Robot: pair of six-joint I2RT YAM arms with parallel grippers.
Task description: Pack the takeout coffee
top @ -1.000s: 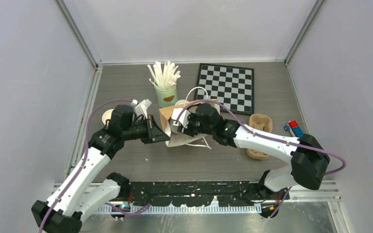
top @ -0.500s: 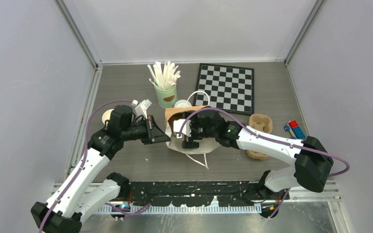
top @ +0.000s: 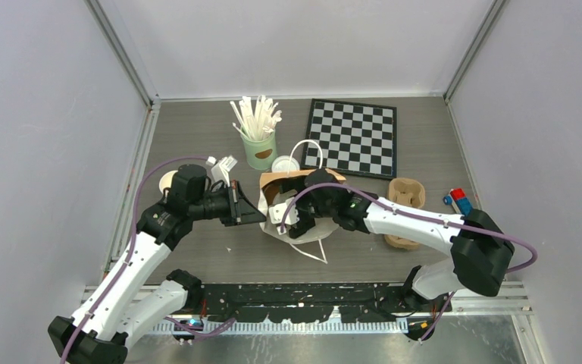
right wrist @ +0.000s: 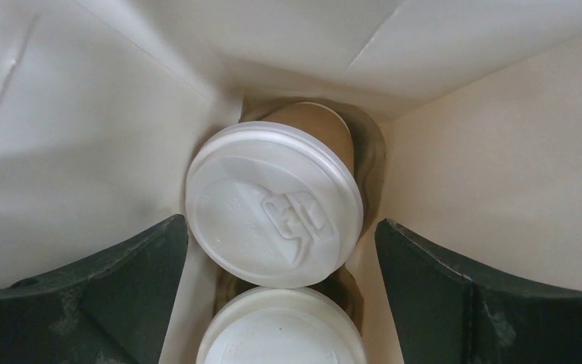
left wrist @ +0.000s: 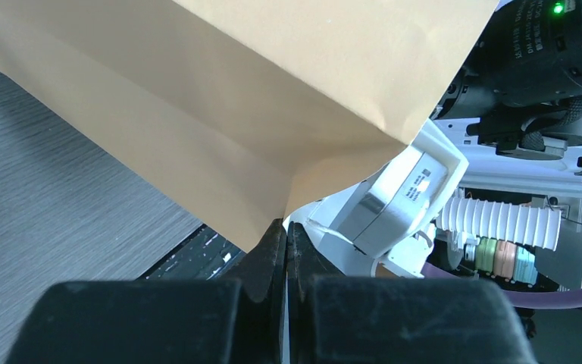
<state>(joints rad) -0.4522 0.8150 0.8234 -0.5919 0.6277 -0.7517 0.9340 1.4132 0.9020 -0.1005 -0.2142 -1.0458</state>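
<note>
The left gripper (left wrist: pixel 286 236) is clenched on a creased edge of a tan-brown paper bag (left wrist: pixel 235 98). Its jaws are pressed together with the paper pinched between them, and the bag's side spreads up and away from their tips. The right gripper (right wrist: pixel 280 224) reaches into the bag's white interior with its jaws spread wide and released, grasping nothing. Between those jaws a small tan paper cup with a round white plastic lid (right wrist: pixel 273 205) leans in a brown moulded-pulp cup tray at the bottom of the bag, lid towards the wrist and a strip of tan wall showing behind it. The left finger (right wrist: pixel 114 296) lies just beside the lid's rim, though whether it touches cannot be told. The right finger (right wrist: pixel 492 296) stands apart from the rim with a clear gap. A second round white lid (right wrist: pixel 280 334) sits closer to the wrist, between the roots of the two fingers and right against the first cup; what is under it is hidden. From above, a mint-green can of white sticks (top: pixel 260 149) stands beyond the right jaws, past the bag's mouth. A black-and-white chequered board (top: pixel 352 136) lies further out. A brown moulded-pulp cup tray (top: pixel 405 212) rests on the grey wood-grain table (top: pixel 197 129) behind the right jaws, beside that arm's forearm.
</note>
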